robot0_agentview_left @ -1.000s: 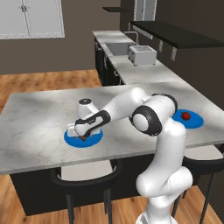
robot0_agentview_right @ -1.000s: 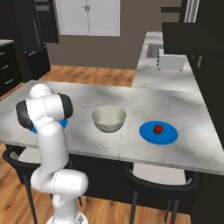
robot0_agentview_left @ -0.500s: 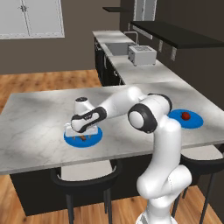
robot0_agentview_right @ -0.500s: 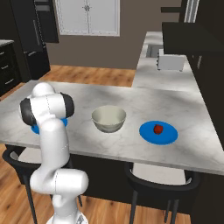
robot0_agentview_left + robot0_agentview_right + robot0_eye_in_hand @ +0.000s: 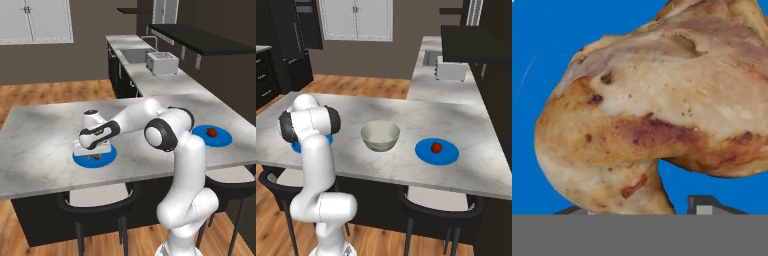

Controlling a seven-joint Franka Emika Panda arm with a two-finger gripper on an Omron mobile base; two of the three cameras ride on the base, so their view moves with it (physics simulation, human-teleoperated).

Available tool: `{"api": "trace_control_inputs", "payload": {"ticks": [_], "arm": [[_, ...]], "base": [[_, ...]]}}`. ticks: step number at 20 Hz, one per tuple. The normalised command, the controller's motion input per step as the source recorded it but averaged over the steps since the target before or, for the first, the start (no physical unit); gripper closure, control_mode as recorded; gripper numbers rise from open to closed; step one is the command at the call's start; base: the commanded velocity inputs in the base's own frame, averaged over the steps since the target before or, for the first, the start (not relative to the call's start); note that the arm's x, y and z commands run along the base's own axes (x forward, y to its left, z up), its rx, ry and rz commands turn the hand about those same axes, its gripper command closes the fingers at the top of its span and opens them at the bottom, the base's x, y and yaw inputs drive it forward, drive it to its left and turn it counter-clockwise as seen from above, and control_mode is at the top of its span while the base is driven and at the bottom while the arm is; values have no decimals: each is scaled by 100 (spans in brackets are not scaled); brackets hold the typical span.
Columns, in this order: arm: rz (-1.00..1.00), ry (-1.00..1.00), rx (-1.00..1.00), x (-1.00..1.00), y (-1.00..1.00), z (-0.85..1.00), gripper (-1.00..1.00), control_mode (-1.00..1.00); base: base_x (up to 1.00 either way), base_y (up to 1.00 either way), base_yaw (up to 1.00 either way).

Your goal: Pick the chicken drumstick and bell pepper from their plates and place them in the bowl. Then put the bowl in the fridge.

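The golden-brown chicken drumstick lies on a bright blue plate on the left of the marble island. My gripper is lowered onto it, and one fingertip stands just clear of the meat, the other at its opposite side. The jaws are open and partly narrowed around the drumstick. The red bell pepper sits on a second blue plate to the right. Between the plates stands the pale bowl, with nothing in it. The black fridge is at the far left of the room.
A toaster and a sink are on the back counter. Dark stools stand under the island's near edge. White cabinet doors hang on the far wall. My arm reaches across the island in front of the bowl.
The hand has shifted slightly over the left plate, and the jaws have come in from wide open to stand close on either side of the drumstick.
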Motion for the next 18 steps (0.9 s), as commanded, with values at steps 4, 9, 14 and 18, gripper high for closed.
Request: {"api": "trace_control_inputs", "payload": {"ticks": [4,9,14,18], "arm": [[0,2,-7,-12,0,5,100,-100],[0,2,-3,-12,-8,33,100,-100],[0,0,0,-20,-21,56,100,-100],[0,-1,0,-27,-31,57,100,-100]], "base": [[0,0,0],[0,0,0],[0,0,0],[0,0,0]]}}
